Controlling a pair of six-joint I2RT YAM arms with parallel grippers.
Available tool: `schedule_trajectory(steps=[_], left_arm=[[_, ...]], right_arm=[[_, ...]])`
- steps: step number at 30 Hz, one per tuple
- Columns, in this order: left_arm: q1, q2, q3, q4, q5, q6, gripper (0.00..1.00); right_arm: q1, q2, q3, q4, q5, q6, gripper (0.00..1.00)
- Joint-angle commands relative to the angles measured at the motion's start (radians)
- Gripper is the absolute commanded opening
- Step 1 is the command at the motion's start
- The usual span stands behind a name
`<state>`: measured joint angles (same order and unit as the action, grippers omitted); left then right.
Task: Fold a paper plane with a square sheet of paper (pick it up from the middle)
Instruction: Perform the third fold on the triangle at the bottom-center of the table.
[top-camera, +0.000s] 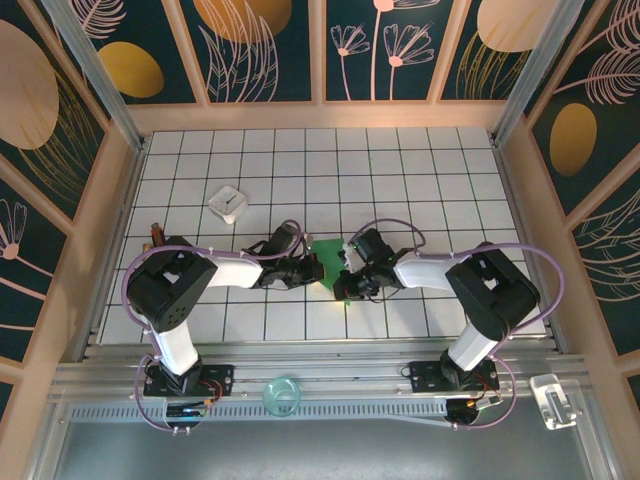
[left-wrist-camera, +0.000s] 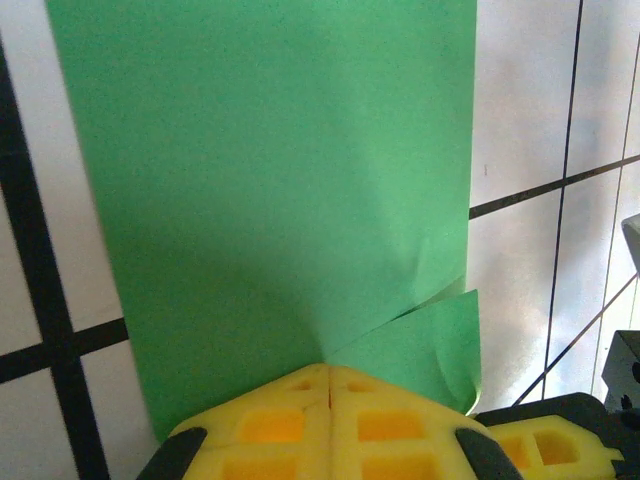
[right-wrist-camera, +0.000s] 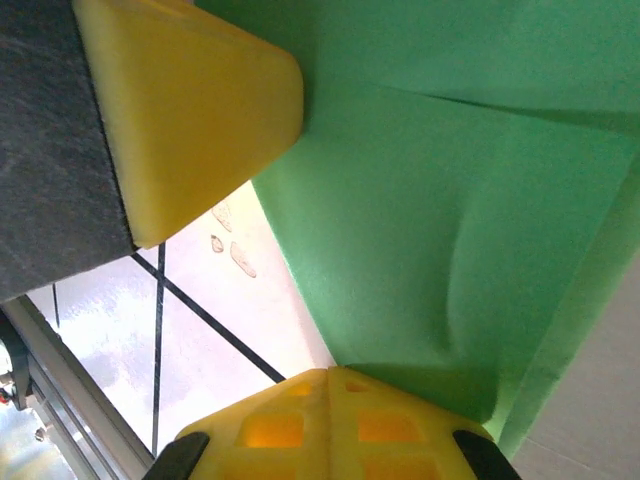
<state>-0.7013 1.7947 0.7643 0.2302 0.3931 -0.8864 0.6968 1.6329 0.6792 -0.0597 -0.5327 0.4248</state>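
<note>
The square sheet of paper (top-camera: 326, 258), bright green and folded smaller, lies on the tiled table between my two grippers. In the left wrist view the paper (left-wrist-camera: 280, 200) spreads ahead of my left gripper (left-wrist-camera: 330, 372), which is shut with its yellow tips against a slanting fold; a loose flap (left-wrist-camera: 430, 350) sticks out at the right. My right gripper (right-wrist-camera: 330, 372) is also shut, its tips at the near edge of the creased paper (right-wrist-camera: 430, 200). The left gripper's yellow fingers (right-wrist-camera: 190, 110) pinch the paper at a fold. From above, the left gripper (top-camera: 308, 268) and right gripper (top-camera: 345, 283) nearly meet.
A small white square clock (top-camera: 228, 204) sits on the tiles behind the left arm. A clear round cup (top-camera: 282, 394) stands on the front rail between the arm bases, and a clear holder (top-camera: 552, 400) at the front right. Wooden walls (top-camera: 110, 220) enclose the white tiled table (top-camera: 420, 170).
</note>
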Motion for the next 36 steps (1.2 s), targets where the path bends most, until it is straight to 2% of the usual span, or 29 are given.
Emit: schedule_trajectory(steps=[1,10,17,26,36], left_arm=[[0.010,0.052,-0.030,-0.162,-0.074,0.033,0.00],[0.010,0.055,-0.030,-0.161,-0.077,0.038,0.00],[0.010,0.061,-0.025,-0.164,-0.076,0.038,0.00],[0.010,0.057,-0.025,-0.167,-0.074,0.036,0.00],[0.010,0.050,-0.024,-0.170,-0.074,0.036,0.00]], right_arm=[[-0.006,-0.007,-0.088,-0.078,0.033,-0.003,0.00],[-0.015,-0.145,-0.239,-0.074,0.025,0.061,0.00],[-0.037,-0.256,-0.145,-0.030,-0.100,0.071,0.00],[-0.070,-0.127,-0.066,-0.019,-0.119,0.017,0.00],[-0.104,-0.049,-0.132,0.005,-0.079,-0.001,0.00]])
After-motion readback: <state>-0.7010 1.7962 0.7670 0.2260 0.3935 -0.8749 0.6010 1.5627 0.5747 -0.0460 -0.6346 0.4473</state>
